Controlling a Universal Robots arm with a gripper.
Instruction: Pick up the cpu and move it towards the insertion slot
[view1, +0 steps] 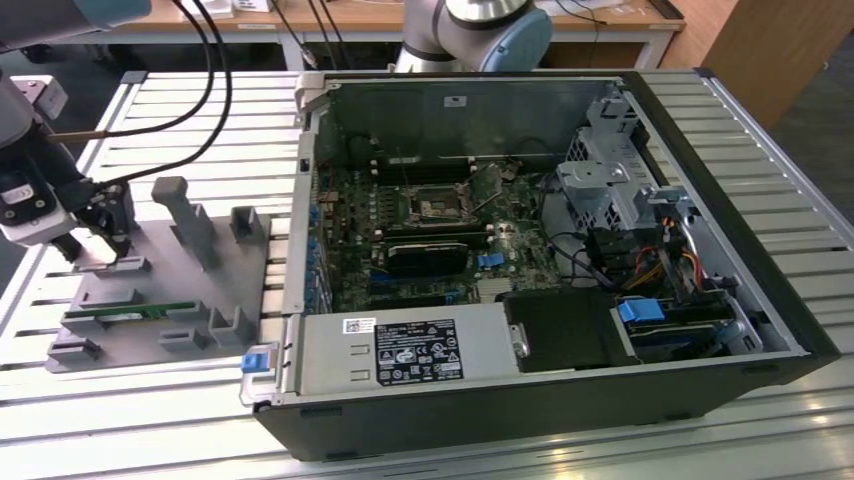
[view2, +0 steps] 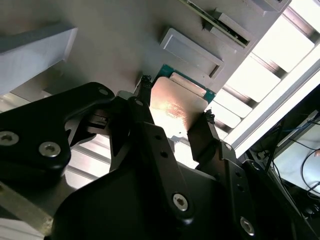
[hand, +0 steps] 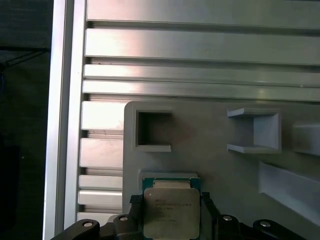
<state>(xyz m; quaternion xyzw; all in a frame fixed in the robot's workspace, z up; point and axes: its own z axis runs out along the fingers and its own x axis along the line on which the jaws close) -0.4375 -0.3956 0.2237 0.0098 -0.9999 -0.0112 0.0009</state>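
The cpu (hand: 170, 216) is a flat square chip with a silvery top and green rim, resting low over the grey fixture plate (hand: 215, 165). In both wrist views my gripper (view2: 176, 100) has one black finger (view2: 145, 92) against each opposite edge of the cpu (view2: 175, 102), shut on it. In the exterior view the gripper (view1: 110, 245) stands at the far left over the same plate (view1: 174, 290). The insertion slot (view1: 437, 207), a silvery-framed square socket with a dark centre, sits on the green board inside the open computer case, well to the exterior view's right of the gripper.
A green memory stick (view1: 114, 313) lies on the fixture plate near its front. Grey upright holders (view1: 187, 225) rise from the plate beside the gripper. The case wall (view1: 310, 170) stands between plate and board. Black cables (view1: 214, 90) hang over the slatted table.
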